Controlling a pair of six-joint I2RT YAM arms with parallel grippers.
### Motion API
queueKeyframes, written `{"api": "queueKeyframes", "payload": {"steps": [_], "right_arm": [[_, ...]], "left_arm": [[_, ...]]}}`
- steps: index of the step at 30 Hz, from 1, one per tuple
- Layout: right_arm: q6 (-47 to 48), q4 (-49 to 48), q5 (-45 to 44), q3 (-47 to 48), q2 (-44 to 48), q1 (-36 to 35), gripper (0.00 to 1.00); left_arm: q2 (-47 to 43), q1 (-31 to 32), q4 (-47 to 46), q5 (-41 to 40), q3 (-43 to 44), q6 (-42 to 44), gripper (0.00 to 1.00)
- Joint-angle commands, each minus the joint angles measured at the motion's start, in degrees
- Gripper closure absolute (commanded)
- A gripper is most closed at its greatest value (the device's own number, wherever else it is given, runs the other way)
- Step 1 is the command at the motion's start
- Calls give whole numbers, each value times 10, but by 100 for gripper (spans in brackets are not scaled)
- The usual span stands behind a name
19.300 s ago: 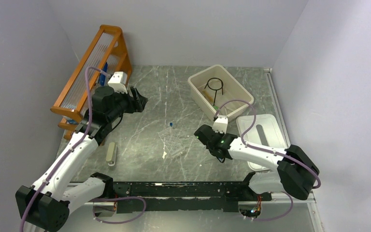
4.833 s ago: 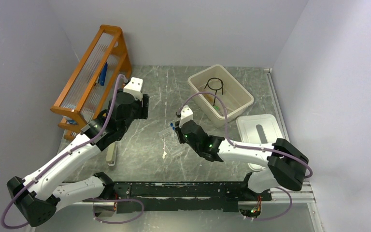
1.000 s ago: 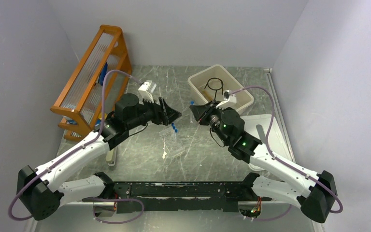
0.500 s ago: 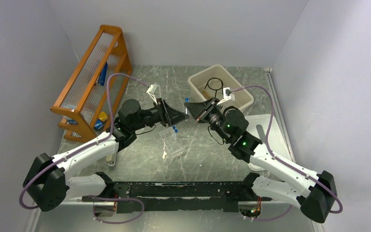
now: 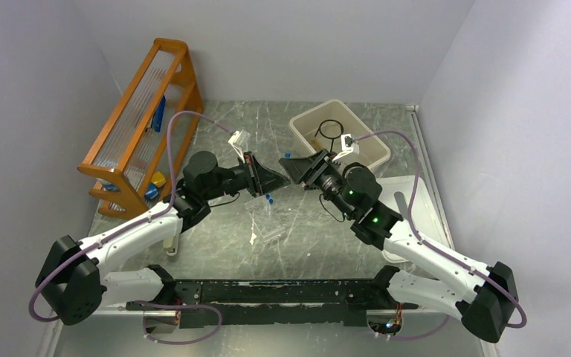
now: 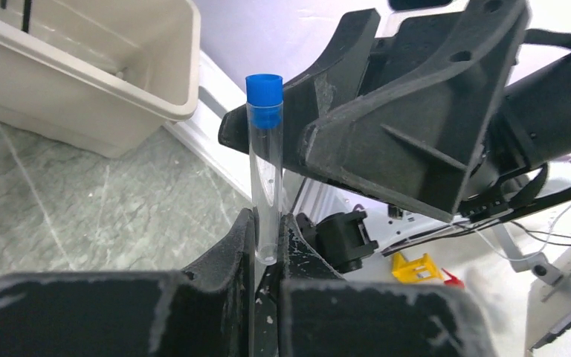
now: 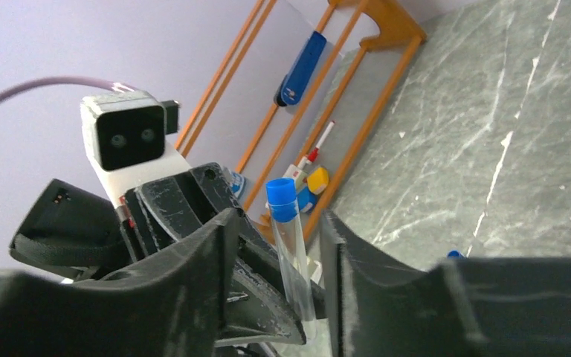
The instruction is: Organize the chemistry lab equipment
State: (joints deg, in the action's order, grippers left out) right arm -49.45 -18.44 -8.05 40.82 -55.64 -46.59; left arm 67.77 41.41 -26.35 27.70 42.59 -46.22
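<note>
Top external: tip to tip above grey table (image 5: 305, 238)

Hovering mid-table, between orange rack (image 5: 135, 111) and beige bin (image 5: 364, 125). Pinching clear blue-capped tube (image 6: 266, 171) near its bottom end with left gripper (image 6: 266, 223). Flanking same tube with right gripper (image 7: 279, 223), fingers spread, not pressing it.

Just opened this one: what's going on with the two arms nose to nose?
The two arms meet in mid-air over the table, around one blue-capped clear tube. The left fingers are shut on its lower end. The right fingers stand open on either side of it, not gripping. It looks like a handover between arms. More clear tubes lie loose on the table, and the black wire ring sits in the beige bin.
</note>
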Motion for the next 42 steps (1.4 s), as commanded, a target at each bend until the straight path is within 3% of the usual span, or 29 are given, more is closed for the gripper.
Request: {"api": "queueKeyframes", "payload": {"steps": [1, 5, 10, 17, 23, 26, 29, 33, 40, 41, 42], "right_arm": [[43, 71, 9, 47, 11, 4, 47], [96, 195, 6, 128, -12, 4, 40], [130, 313, 10, 193, -59, 7, 39], [135, 280, 67, 187, -56, 11, 56], [128, 276, 113, 193, -59, 16, 65], [119, 279, 132, 198, -68, 20, 65], [114, 298, 119, 203, -80, 23, 55], [108, 301, 128, 203, -92, 29, 54], [104, 267, 167, 188, -87, 38, 83], [105, 263, 169, 185, -85, 40, 86], [107, 259, 169, 182, -84, 41, 88]], "left_arm": [[-19, 4, 90, 0, 49, 105, 95], [-24, 4, 175, -10, 81, 187, 95], [-18, 4, 315, -18, 133, 286, 95], [-38, 4, 378, -36, 145, 342, 95], [-50, 4, 397, -52, 133, 358, 95], [-53, 4, 396, -50, 130, 360, 95], [-54, 4, 393, -49, 129, 362, 95], [-55, 4, 392, -49, 127, 363, 95], [-60, 4, 398, -75, 126, 367, 95], [-61, 4, 399, -82, 126, 366, 94], [-62, 4, 401, -89, 126, 366, 85]]}}
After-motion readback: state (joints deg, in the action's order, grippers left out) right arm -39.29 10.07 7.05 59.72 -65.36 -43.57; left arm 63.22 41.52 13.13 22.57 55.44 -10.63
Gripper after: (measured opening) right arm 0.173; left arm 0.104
